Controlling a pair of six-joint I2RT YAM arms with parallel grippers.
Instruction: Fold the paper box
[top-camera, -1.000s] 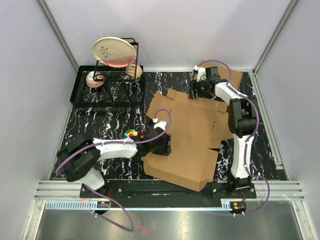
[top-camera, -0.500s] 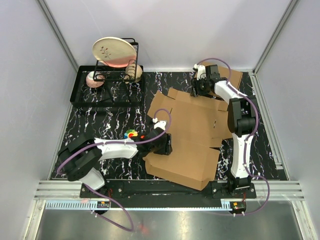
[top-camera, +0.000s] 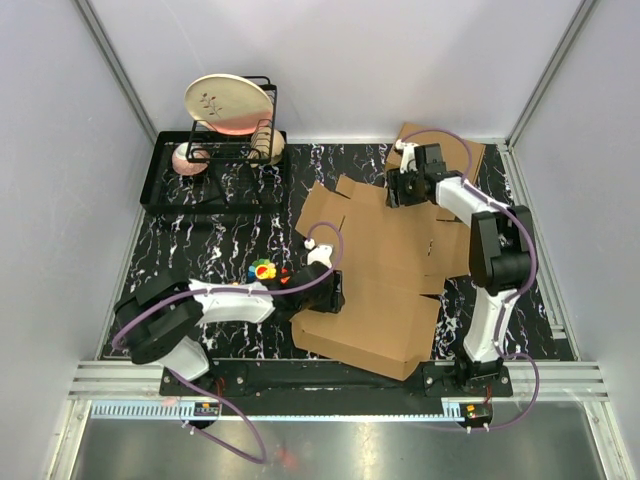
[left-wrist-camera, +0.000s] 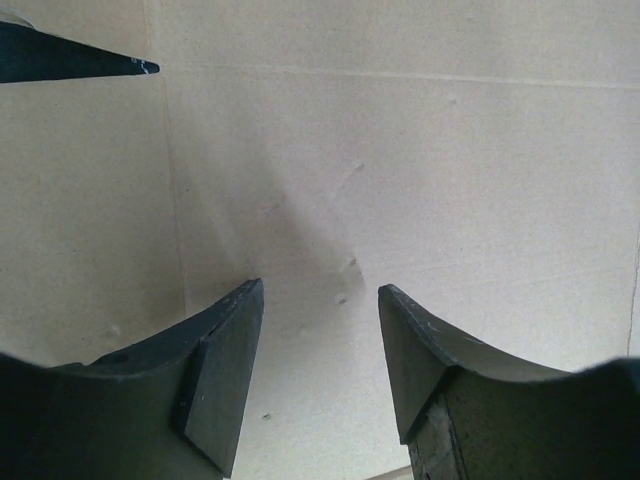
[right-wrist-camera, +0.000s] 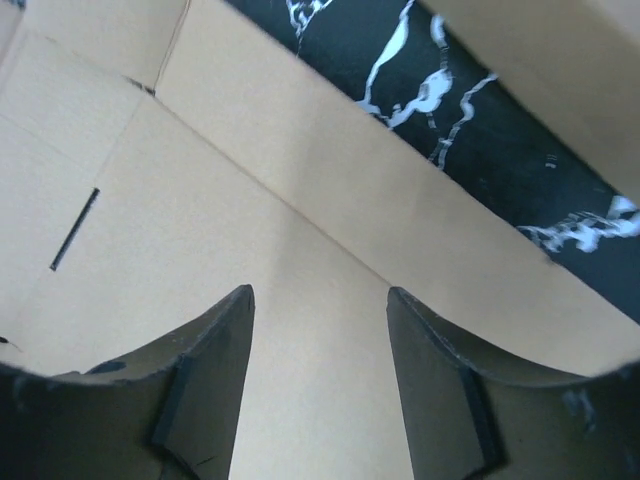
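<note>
The paper box (top-camera: 385, 265) lies as a large flat brown sheet with flaps and slots in the middle of the marble table. My left gripper (top-camera: 326, 292) is at the sheet's left edge, open, low over the bare cardboard (left-wrist-camera: 420, 170); nothing is between its fingers (left-wrist-camera: 225, 370). My right gripper (top-camera: 402, 190) is at the sheet's far edge, open and empty, over a crease line and a slot of the cardboard (right-wrist-camera: 200, 230). Its fingers (right-wrist-camera: 210, 370) stand well apart.
A made-up brown cardboard box (top-camera: 462, 152) stands at the back right, behind the right gripper; its edge shows in the right wrist view (right-wrist-camera: 560, 60). A black tray (top-camera: 160, 190) with a dish rack and plate (top-camera: 228, 104) is at back left. A small colourful object (top-camera: 262, 270) lies by the left arm.
The right arm's elbow has swung to the right and its gripper has shifted slightly along the sheet's far edge. The left gripper has stayed at the left edge. The sheet has barely moved.
</note>
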